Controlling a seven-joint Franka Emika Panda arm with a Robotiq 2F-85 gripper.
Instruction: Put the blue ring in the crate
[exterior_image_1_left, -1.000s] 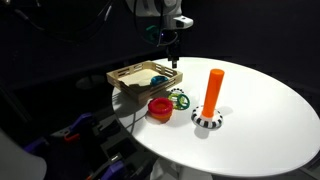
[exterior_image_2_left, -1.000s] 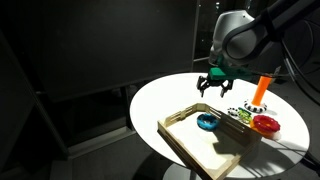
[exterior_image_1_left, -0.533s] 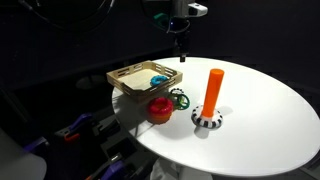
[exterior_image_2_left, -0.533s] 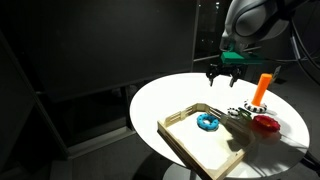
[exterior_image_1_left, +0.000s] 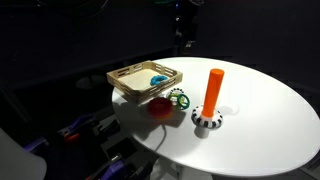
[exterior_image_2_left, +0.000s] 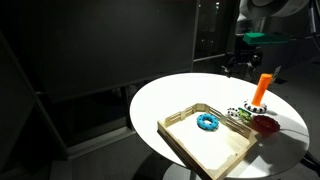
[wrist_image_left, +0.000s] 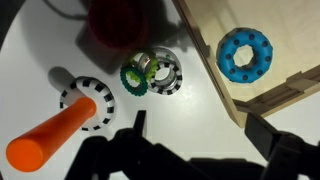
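The blue ring (exterior_image_1_left: 159, 80) lies flat inside the light wooden crate (exterior_image_1_left: 128, 85) on the round white table. It also shows in the other exterior view (exterior_image_2_left: 208, 122) inside the crate (exterior_image_2_left: 180, 140), and in the wrist view (wrist_image_left: 245, 54) within the crate's wall (wrist_image_left: 215, 70). My gripper (exterior_image_1_left: 186, 42) is open and empty, raised high above the table behind the crate. It shows too in the other exterior view (exterior_image_2_left: 240, 66) and in the wrist view (wrist_image_left: 200, 135).
An orange peg (exterior_image_1_left: 213, 90) stands on a black-and-white base (exterior_image_1_left: 207, 121). A red ring (exterior_image_1_left: 159, 106), dark in shadow, and a green ring (exterior_image_1_left: 180, 100) lie beside the crate. The table edge (exterior_image_1_left: 160, 150) drops off into darkness.
My gripper has risen well above the crate and table, staying open. The blue ring stays put in the crate. The red ring has fallen into shadow.
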